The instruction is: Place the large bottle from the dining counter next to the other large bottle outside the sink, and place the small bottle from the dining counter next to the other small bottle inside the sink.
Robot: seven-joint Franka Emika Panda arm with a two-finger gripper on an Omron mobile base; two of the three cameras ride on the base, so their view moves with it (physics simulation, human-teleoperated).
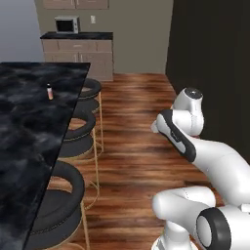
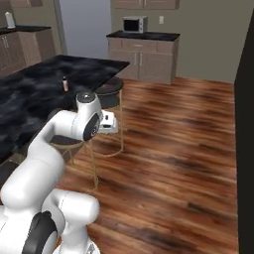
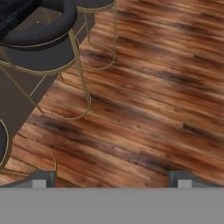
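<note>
Hanging over the wood floor (image 3: 144, 109), the hand (image 3: 111, 177) is spread wide and grips nothing, its tips pointing down beside the stools (image 3: 41, 41). A small bottle (image 1: 49, 92) stands upright on the counter (image 1: 29, 127), far along its right edge (the big black one). To start well, I'd judge the base should close on the counter first, then the hand rise above the stools and approach the bottle level, fingers either side.

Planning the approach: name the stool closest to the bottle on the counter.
The far stool, at the counter end; the bottle stands level with it, the other two sit nearer the robot.
</note>
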